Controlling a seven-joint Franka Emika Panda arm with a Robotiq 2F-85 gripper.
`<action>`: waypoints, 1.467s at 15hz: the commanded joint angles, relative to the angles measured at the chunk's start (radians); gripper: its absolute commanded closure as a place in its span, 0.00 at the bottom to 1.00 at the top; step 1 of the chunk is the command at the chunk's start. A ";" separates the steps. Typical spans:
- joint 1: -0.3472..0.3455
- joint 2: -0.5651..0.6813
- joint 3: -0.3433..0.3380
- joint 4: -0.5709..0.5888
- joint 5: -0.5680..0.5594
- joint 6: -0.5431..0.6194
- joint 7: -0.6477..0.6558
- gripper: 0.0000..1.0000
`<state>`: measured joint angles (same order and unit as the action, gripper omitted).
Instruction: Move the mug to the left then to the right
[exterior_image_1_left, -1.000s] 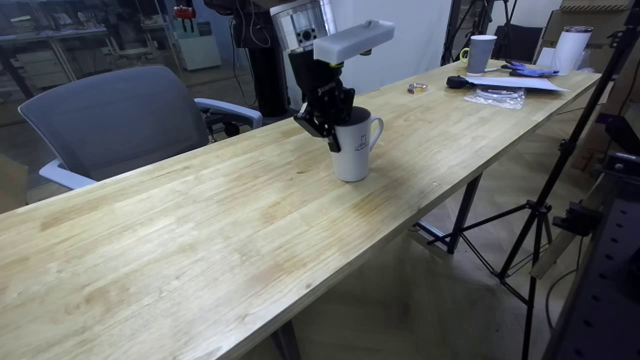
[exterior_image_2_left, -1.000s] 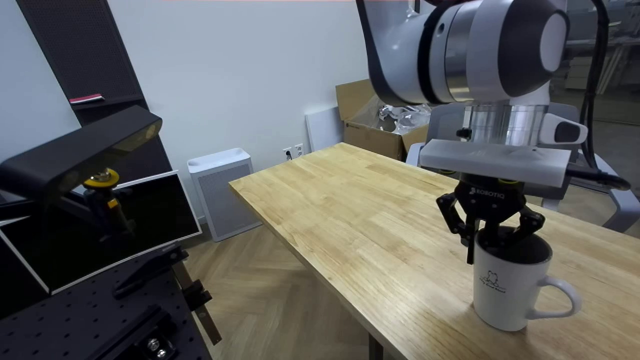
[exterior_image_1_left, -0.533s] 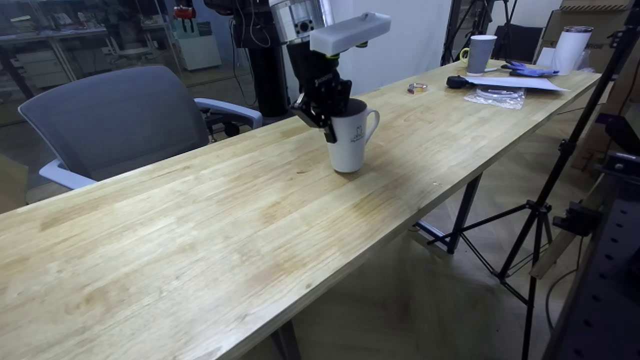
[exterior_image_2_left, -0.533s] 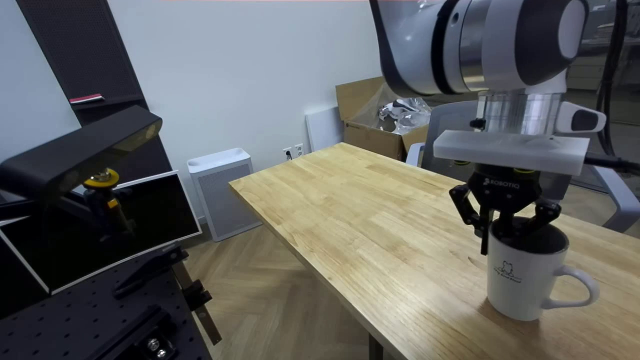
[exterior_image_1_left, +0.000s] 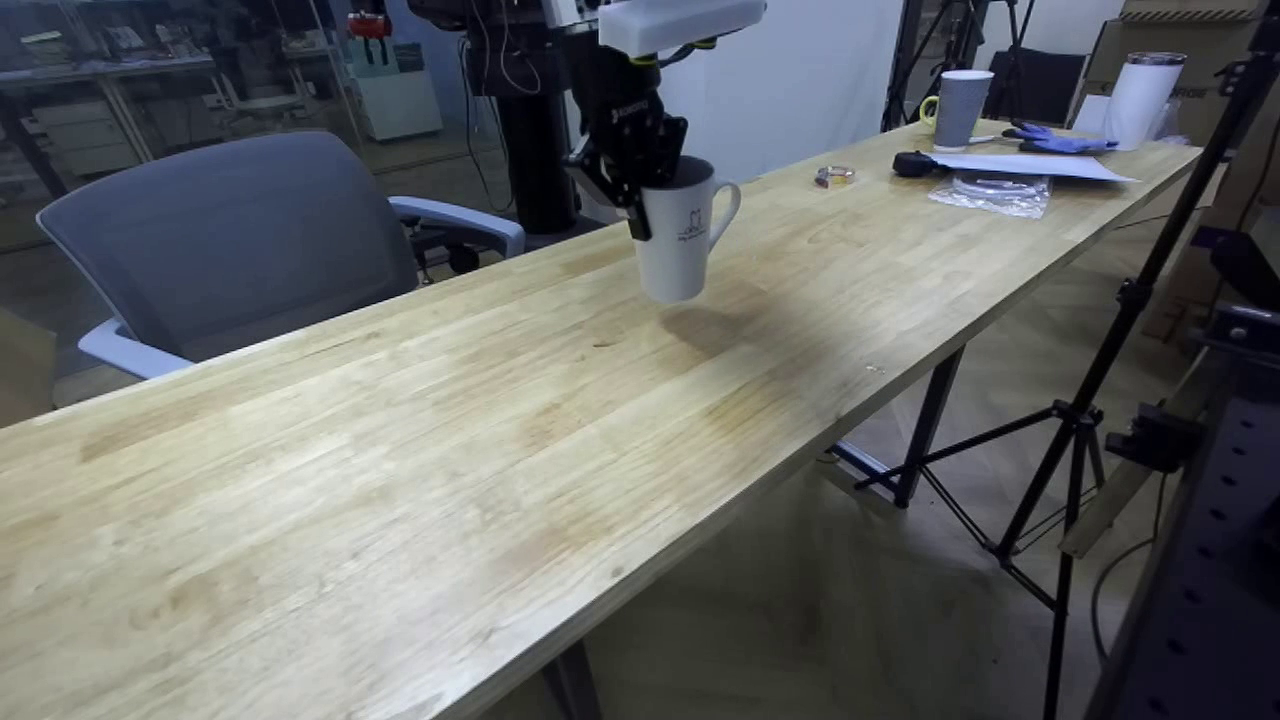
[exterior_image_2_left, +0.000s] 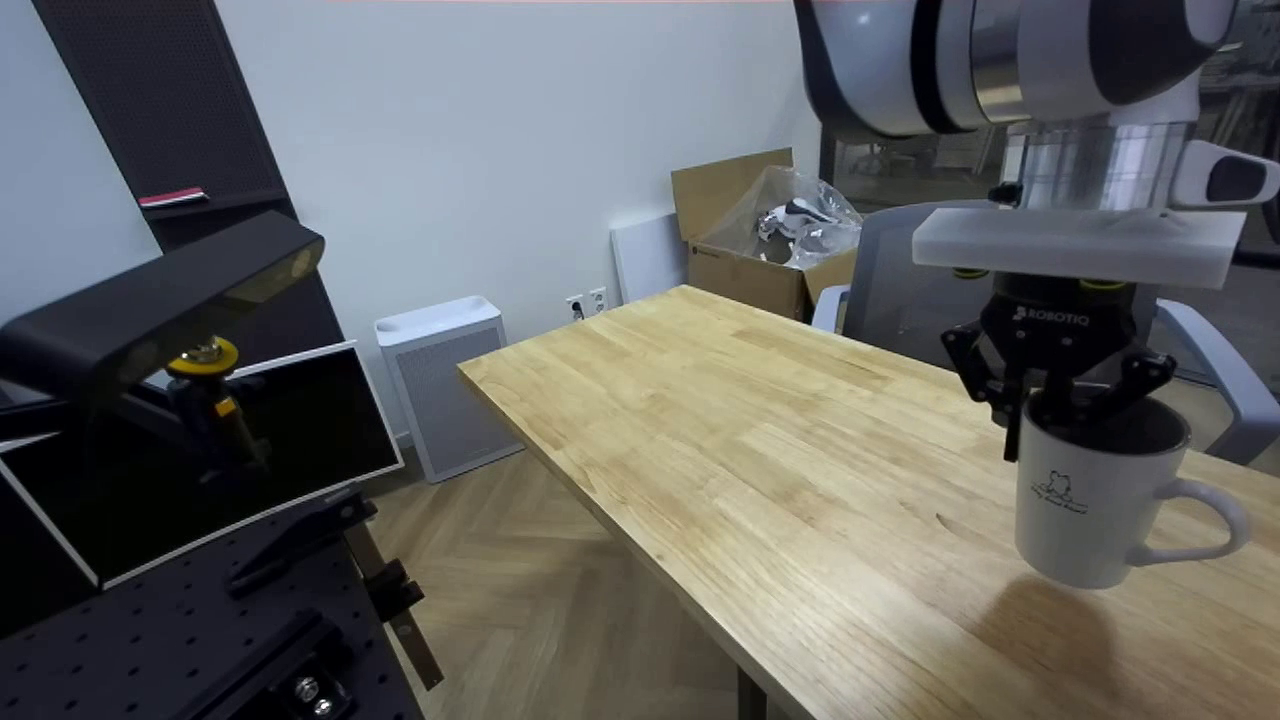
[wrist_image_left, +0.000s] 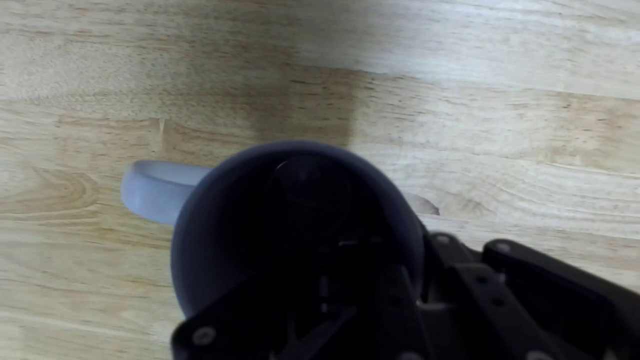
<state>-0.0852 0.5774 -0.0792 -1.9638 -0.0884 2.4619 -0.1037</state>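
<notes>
Hanging above the wooden table (exterior_image_2_left: 760, 480), the white mug (exterior_image_2_left: 1085, 510) is held by its wall in the gripper (exterior_image_2_left: 1030, 425). The jaws are clamped on the mug near the rim: one finger (exterior_image_2_left: 1012, 435) lies against the outside of the wall, on the side away from the handle (wrist_image_left: 155, 200), while the second passes through the mouth into the interior. The mug is roughly upright, its base clear of the tabletop, and a soft shadow (exterior_image_2_left: 1045, 630) falls on the wood below in both exterior views. A small line drawing (exterior_image_2_left: 1058, 488) with lettering marks its side. In the wrist view the mug is seen from above, its round mouth partly covered by dark gripper links and its interior in deep shade. Well apart from it, toward the far end of the table in an exterior view, are a grey cup (exterior_image_1_left: 965, 110), a white tumbler (exterior_image_1_left: 1142, 105), a blue glove (exterior_image_1_left: 1065, 142) and a white sheet (exterior_image_1_left: 1035, 166) overlapping a clear plastic bag (exterior_image_1_left: 995, 195). An office chair (exterior_image_1_left: 240, 240) stands beside the long edge. In an exterior view, an open cardboard box (exterior_image_2_left: 745, 280) contains clear wrapping.
</notes>
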 joint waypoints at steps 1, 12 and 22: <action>-0.003 -0.011 0.027 0.056 0.022 -0.073 -0.009 0.97; 0.080 0.060 0.088 0.168 0.014 -0.144 0.009 0.97; 0.126 0.115 0.142 0.175 0.018 -0.110 -0.022 0.97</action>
<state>0.0353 0.6836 0.0598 -1.8140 -0.0740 2.3637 -0.1199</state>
